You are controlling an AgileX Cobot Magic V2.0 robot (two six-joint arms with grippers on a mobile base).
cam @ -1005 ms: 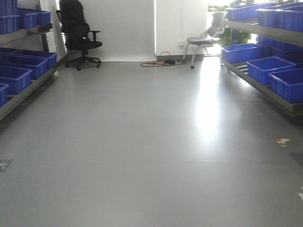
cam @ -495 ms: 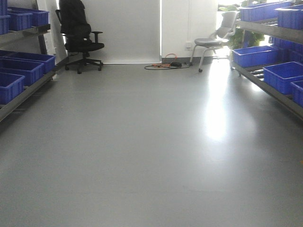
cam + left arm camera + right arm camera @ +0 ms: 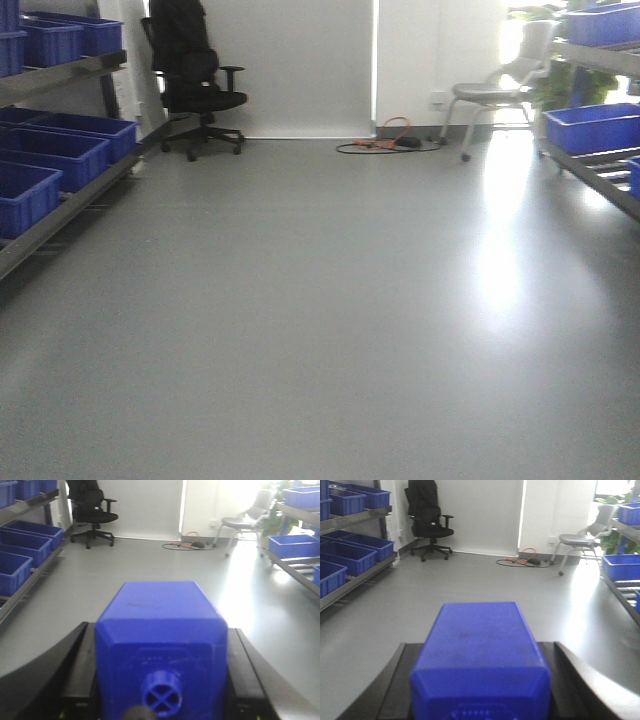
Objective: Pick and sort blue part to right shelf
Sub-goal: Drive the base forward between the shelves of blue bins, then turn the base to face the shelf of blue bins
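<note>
L fingers clamp 1 blue part, R fingers 1 blue block.

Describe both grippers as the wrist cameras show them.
Left gripper: matte black fingers that are broad, with outer edges flaring wider toward the camera. Right gripper: the same black, flat, wedge-shaped fingers. No cables or markings can be made out, and the arms themselves are out of view.

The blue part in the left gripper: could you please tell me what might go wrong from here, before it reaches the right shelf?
1. The left gripper clamps the blue part only by its sides; a jolt might let it slip.
2. The right shelf sits at the front view's far right edge, so a tight turn could clip its rail.
3. The right gripper also holds a blue block; the two could be mixed up.
</note>
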